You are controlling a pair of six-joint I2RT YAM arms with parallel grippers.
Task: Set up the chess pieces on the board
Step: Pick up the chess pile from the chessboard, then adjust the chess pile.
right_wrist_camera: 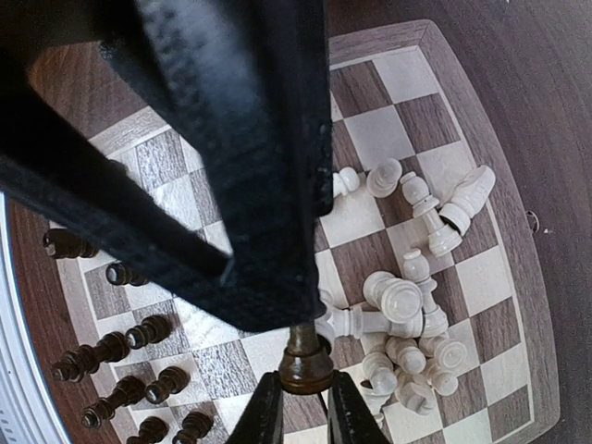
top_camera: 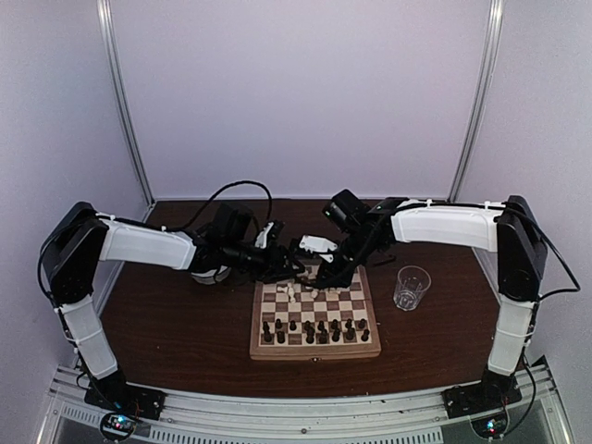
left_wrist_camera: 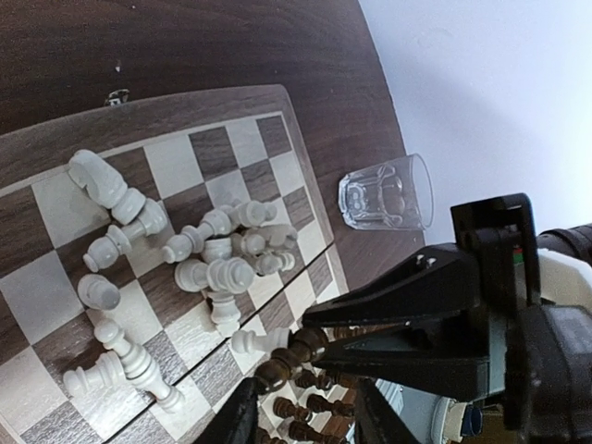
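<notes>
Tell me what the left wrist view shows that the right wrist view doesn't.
Only the left wrist view: the clear drinking glass on the table beside the chessboard, and the right gripper seen from the side. Only the right wrist view: the left gripper looming across the frame. Both: the chessboard, the heap of toppled white pieces, and the dark piece the right gripper clamps.

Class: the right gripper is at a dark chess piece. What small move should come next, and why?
Probably lift the right gripper straight up: it pinches the dark chess piece beside the toppled white pieces, away from the dark rows.
</notes>
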